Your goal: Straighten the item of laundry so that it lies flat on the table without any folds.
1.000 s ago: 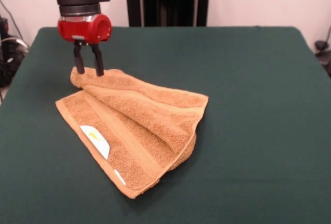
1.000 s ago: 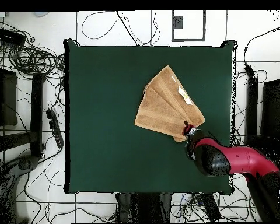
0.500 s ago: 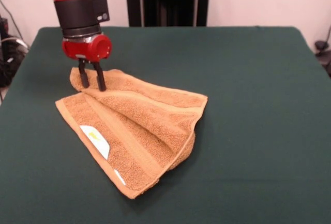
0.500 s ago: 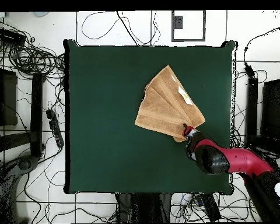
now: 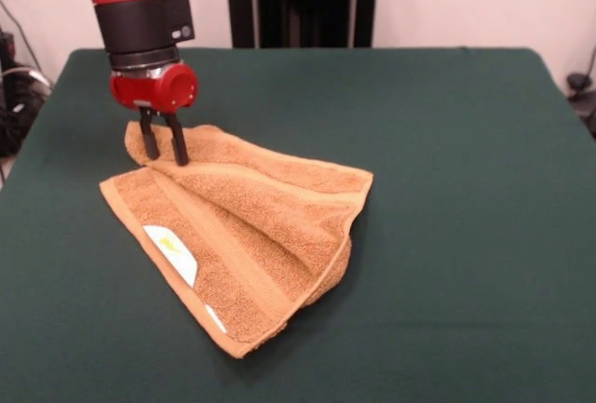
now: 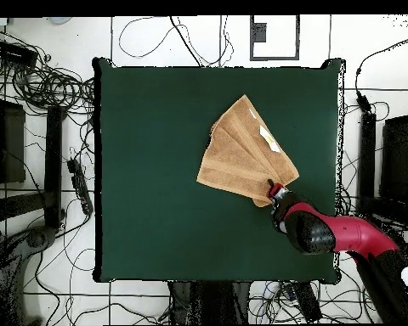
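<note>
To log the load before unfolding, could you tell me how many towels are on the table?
1: the towel lies folded over itself on the table, its far corner between the fingers of the gripper. Its folds could hide something small.

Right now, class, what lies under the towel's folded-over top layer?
Under the towel's top fold lies its own lower layer, showing at the white label; the rest is covered. Beneath is the green table.
</note>
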You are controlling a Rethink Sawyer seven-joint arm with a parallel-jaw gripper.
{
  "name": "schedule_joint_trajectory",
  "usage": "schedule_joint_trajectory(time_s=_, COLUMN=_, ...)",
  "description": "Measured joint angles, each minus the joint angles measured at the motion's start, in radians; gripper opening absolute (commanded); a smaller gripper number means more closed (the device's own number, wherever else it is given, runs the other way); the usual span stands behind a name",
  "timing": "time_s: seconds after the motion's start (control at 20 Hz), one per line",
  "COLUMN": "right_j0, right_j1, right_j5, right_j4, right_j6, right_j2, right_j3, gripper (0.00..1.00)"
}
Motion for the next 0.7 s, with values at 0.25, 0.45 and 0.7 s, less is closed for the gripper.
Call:
schedule_joint_trajectory(time_s=0.25, right_j0=0.0, right_j1=0.0, right_j5=0.0, right_j4=0.0, right_j6=0.0, right_j2=0.0, right_j3=0.0, gripper=1.0)
schedule_joint_trajectory(time_s=0.45, right_j0=0.001, right_j1=0.0, right_j5=0.0, right_j4=0.0, right_j6=0.0, right_j2=0.0, right_j3=0.0, gripper=1.0)
schedule_joint_trajectory(time_s=0.7, right_j0=0.007, right_j1=-0.005, right_j5=0.0, right_j4=-0.001, right_j6=0.0, right_j2=-0.004, right_j3=0.0, gripper=1.0)
